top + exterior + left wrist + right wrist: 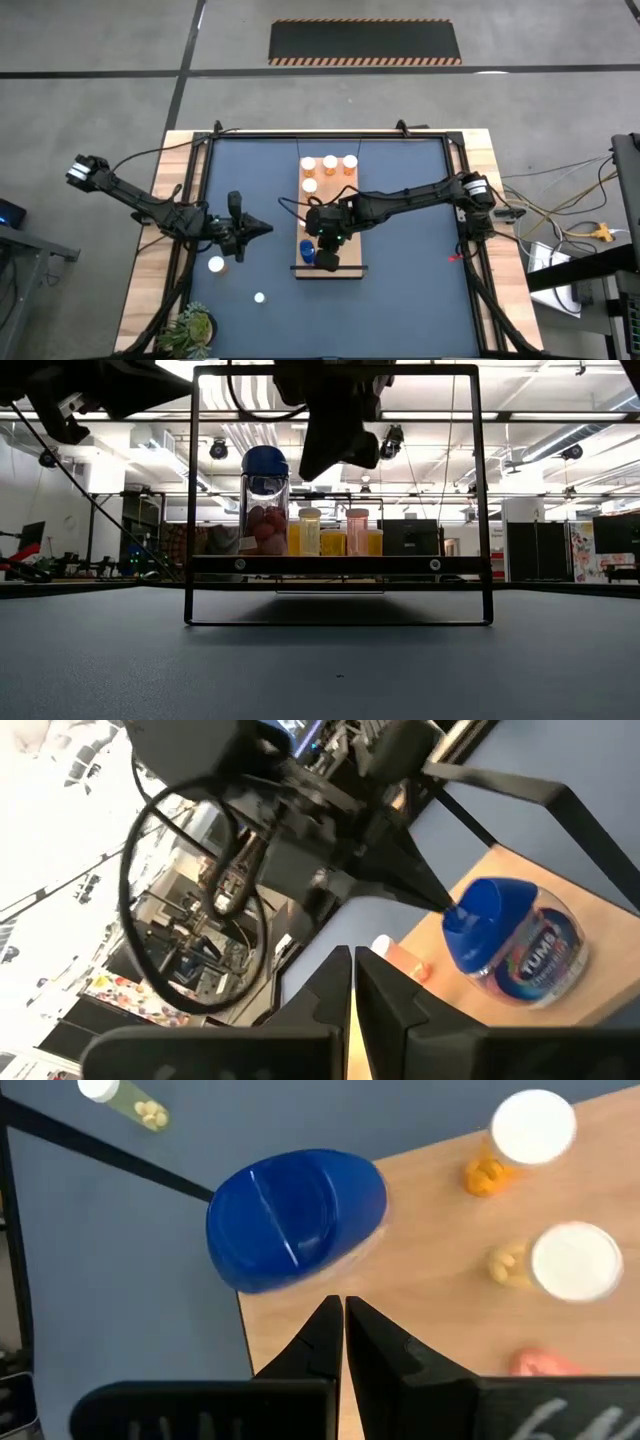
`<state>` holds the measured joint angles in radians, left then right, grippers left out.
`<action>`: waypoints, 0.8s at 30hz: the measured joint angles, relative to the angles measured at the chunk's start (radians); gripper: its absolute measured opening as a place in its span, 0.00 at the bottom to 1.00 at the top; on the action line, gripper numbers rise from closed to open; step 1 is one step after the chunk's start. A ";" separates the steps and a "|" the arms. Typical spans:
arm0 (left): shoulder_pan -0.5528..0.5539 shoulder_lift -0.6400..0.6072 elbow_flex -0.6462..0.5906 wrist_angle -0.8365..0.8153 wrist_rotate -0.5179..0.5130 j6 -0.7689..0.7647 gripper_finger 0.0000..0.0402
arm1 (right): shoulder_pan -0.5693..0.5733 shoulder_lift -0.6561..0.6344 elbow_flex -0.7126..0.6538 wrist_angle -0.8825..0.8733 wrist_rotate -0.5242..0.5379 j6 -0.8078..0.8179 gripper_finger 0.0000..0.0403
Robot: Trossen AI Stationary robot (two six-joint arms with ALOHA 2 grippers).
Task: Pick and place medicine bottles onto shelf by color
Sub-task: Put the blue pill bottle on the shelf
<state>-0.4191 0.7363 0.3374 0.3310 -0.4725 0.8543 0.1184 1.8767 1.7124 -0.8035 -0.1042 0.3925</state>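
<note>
Right end effector closed, empty, above shelf just beside blue bottle. Left end effector closed, empty, over worktop. Risk: retreating fingers clip bottle, toppling it off shelf edge.

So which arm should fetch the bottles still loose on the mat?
Probably the left. The left gripper hangs beside the loose bottle, with another nearby. The right gripper, shut and empty, sits over the shelf by the blue-capped bottle.

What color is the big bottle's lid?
Blue. The big bottle's lid shows best in the right wrist view.
</note>
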 joint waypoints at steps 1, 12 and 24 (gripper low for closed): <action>0.000 -0.002 0.000 0.000 0.000 0.000 0.00 | 0.000 0.006 0.000 0.008 0.000 -0.003 0.02; 0.000 -0.005 0.000 -0.001 0.000 0.016 0.00 | 0.000 0.018 -0.001 0.054 -0.011 -0.017 0.02; 0.000 -0.002 0.000 -0.003 0.000 0.017 0.00 | 0.004 0.022 -0.001 0.085 -0.056 -0.029 0.02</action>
<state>-0.4191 0.7347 0.3374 0.3281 -0.4721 0.8711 0.1226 1.8992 1.7113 -0.7183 -0.1604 0.3633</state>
